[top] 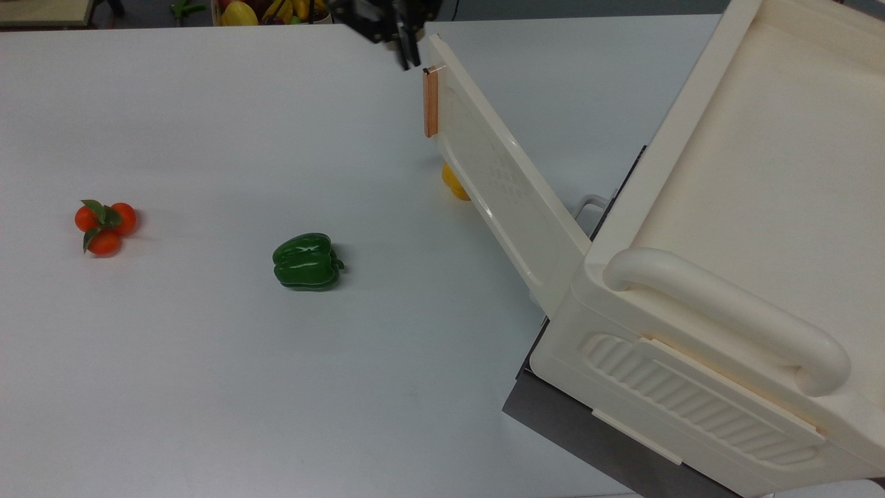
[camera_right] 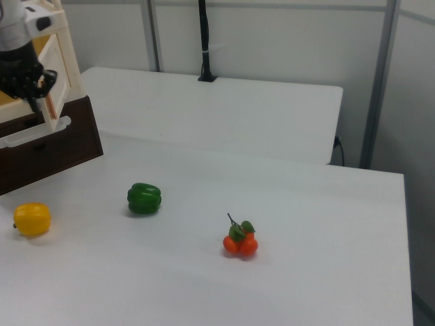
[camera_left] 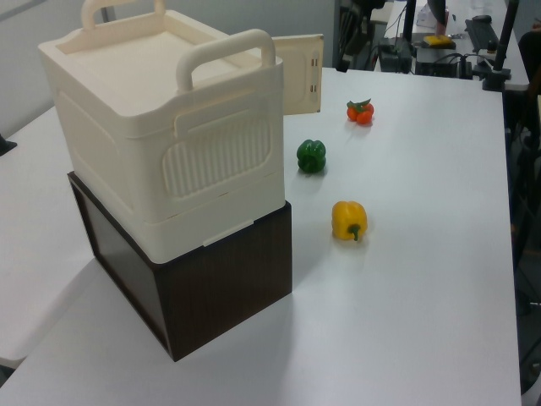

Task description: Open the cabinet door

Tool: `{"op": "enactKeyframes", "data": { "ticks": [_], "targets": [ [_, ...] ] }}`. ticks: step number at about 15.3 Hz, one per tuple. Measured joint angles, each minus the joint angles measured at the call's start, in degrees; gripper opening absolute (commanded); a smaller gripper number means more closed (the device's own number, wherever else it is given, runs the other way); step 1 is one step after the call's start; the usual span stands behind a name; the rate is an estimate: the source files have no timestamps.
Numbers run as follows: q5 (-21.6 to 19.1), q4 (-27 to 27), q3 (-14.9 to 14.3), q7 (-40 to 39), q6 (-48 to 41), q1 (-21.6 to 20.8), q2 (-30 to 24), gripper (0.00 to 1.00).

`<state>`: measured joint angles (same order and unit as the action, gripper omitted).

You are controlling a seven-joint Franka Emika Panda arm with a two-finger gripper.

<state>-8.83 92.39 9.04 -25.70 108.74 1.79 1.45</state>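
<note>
The door already stands swung well out from the cabinet, hinged at the front corner and angling off toward the far end of the table. Nearest in the top view is the cabinet itself, sitting on a dark box. Further out lie a green pepper, a bunch of tomatoes, and a yellow pepper tucked just behind the door.

The panel looks like thin moulded plastic: light, fairly stiff, likely to swing freely with little force, and smooth enough for fingers to slide along its face. The copper handle at its free end is the sensible place to grip or hook.

Farthest off, the gripper hangs just beside that top corner, fingers drawn together on nothing.
</note>
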Motion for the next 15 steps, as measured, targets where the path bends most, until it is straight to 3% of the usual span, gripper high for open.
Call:
{"op": "enactKeyframes", "data": {
  "ticks": [3,7,15],
  "targets": [
    [-0.05,0.2,2.03,0.03,-0.02,-0.23,0.17,0.02],
    [-2.08,0.24,2.14,0.03,2.22,-0.14,0.68,0.02],
    [-2.26,0.39,-0.39,0.03,7.88,0.62,2.0,0.04]
  ]
}}
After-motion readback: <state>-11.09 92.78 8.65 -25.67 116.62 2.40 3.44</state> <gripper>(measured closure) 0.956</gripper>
